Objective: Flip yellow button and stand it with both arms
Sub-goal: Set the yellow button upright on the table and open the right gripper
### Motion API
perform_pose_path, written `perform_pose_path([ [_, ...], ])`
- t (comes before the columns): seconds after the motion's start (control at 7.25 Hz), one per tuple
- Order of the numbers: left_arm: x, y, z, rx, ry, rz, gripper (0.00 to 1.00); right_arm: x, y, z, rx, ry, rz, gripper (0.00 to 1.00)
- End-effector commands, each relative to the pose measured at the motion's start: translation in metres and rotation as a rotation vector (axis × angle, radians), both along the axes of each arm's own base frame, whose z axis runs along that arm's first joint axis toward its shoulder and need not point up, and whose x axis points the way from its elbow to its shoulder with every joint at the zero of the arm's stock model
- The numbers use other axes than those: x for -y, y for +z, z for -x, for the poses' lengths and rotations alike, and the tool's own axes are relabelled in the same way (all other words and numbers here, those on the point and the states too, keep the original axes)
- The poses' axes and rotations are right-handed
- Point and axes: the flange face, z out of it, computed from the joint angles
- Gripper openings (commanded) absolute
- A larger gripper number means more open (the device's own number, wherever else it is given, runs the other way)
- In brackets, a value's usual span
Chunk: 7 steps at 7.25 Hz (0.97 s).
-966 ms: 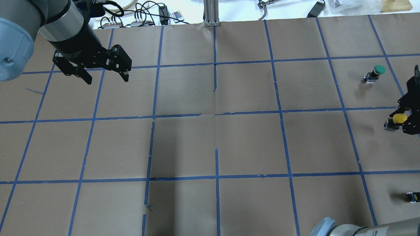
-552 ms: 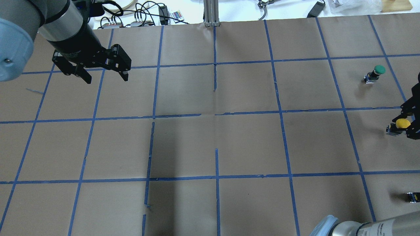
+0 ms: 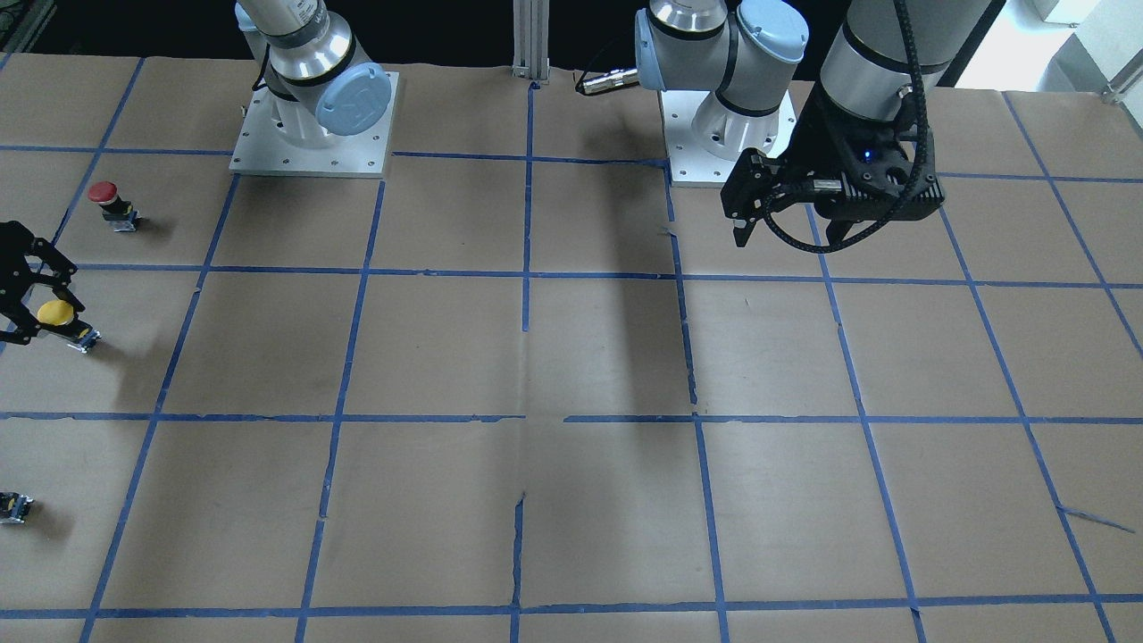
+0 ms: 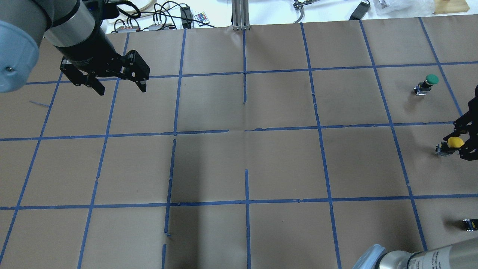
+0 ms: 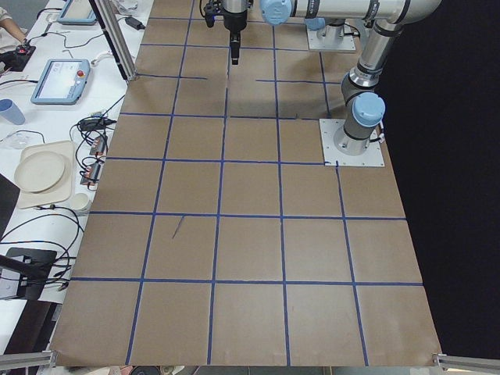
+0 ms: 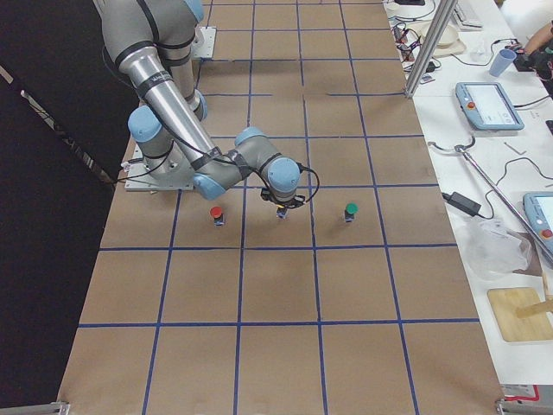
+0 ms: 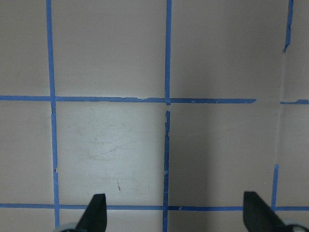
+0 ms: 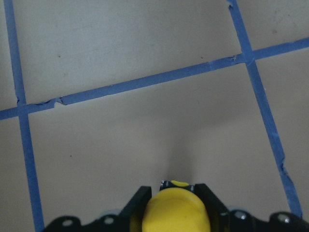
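The yellow button (image 4: 455,141) is at the table's far right edge, tilted, with its grey contact block pointing toward the table's middle. My right gripper (image 4: 457,144) is shut on its yellow cap. The right wrist view shows the cap (image 8: 176,212) clamped between both black fingers (image 8: 140,200). The front-facing view shows the same grip (image 3: 45,314) on the button (image 3: 56,312). I cannot tell whether the block touches the paper. My left gripper (image 4: 118,89) hangs open and empty over the far left of the table; its fingertips (image 7: 96,210) stand wide apart.
A green-capped button (image 4: 430,80) stands beyond the yellow one. A red-capped button (image 3: 105,196) stands near it in the front-facing view. The small dark block (image 4: 469,224) at the right edge of the overhead view is the red-capped button's base. Brown paper with blue tape grid (image 4: 246,130) covers the table.
My right gripper, with the yellow button in it, has shifted slightly downward in the overhead view. The left arm has not moved.
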Motion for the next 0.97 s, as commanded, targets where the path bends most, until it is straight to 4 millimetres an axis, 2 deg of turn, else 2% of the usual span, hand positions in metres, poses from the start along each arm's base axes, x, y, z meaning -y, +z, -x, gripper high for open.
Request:
perform_pose_path([
  [0.0,0.0,0.0,0.0003,-0.003,0.0,0.0,0.99,0.0001,-0.0039,0.0,0.008,-0.001,-0.004,0.39],
  [0.14,0.0,0.0,0.0006,-0.006,0.001,0.0,1.0,0.0009,-0.0078,0.0009,0.012,-0.001,-0.008,0.49],
  [0.28,-0.0001,-0.0002,0.0006,-0.006,0.001,-0.001,1.0,0.001,-0.0086,0.001,0.013,-0.001,-0.009,0.52],
  [0.41,0.0,0.0,0.0006,-0.006,0.001,0.0,1.0,0.0011,-0.0085,0.0011,0.012,-0.001,-0.008,0.63],
  [0.55,0.0,0.0,0.0006,-0.006,0.001,0.0,1.0,0.0012,-0.0084,0.001,0.013,-0.004,-0.008,0.82],
  [0.83,0.0002,0.0007,0.0006,-0.006,0.001,0.002,1.0,0.0036,0.0002,0.004,-0.002,-0.015,0.0,0.88],
])
